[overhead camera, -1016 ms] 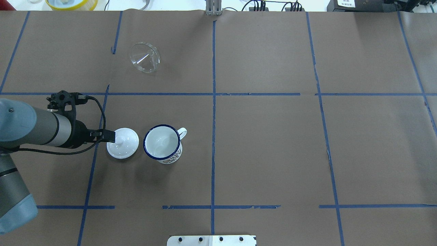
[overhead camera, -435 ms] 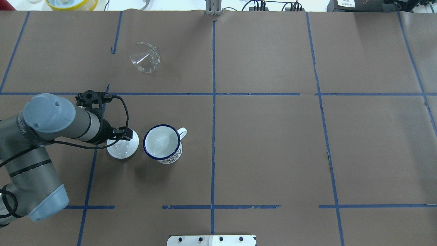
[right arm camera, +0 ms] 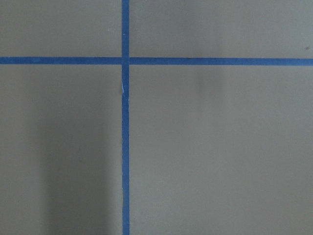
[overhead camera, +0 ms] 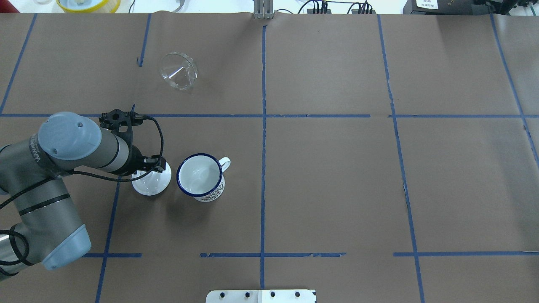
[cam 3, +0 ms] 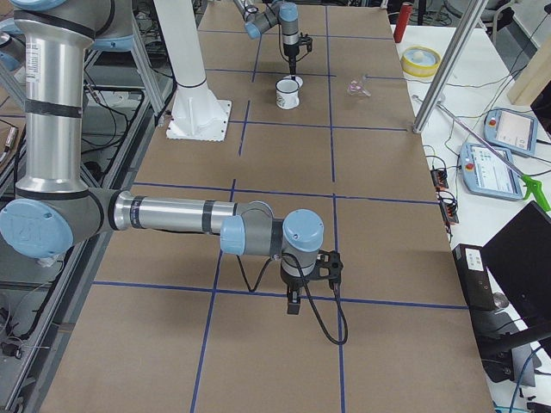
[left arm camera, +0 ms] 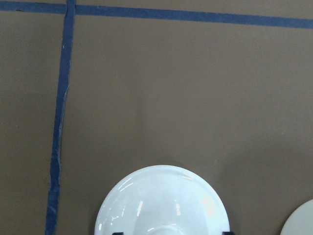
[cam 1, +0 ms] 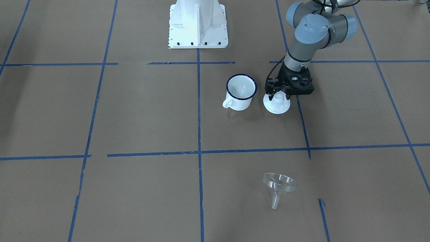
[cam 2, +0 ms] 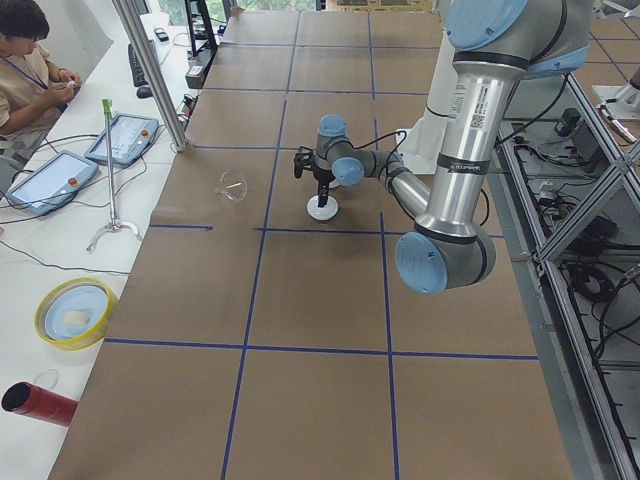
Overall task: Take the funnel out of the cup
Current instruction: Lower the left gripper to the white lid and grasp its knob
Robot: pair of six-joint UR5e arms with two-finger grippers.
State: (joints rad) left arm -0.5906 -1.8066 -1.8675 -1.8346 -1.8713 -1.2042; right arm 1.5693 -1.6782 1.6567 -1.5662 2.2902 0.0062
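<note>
The clear funnel (overhead camera: pixel 178 75) lies on its side on the brown table, far from the cup; it also shows in the front view (cam 1: pixel 278 186). The white cup (overhead camera: pixel 200 176) with a dark blue rim stands upright and empty (cam 1: pixel 241 92). A white knobbed lid (overhead camera: pixel 149 183) (cam 1: pixel 277 104) lies flat beside the cup. My left gripper (cam 1: pixel 278 96) points down over the lid's knob, jaws open on either side of it. The left wrist view shows the lid (left arm camera: pixel 164 200) below. My right gripper (cam 3: pixel 293 305) hangs over bare table far away; I cannot tell its state.
The robot's white base plate (cam 1: pixel 197 23) sits behind the cup. Blue tape lines cross the table (overhead camera: pixel 337 181). A yellow-rimmed bowl (overhead camera: pixel 88 4) and cables lie beyond the far edge. An operator (cam 2: pixel 30 60) sits at a side desk.
My left arm has swung its elbow into view and moved the down-pointing gripper across and lower over the lid. Lid, cup and funnel have not moved.
</note>
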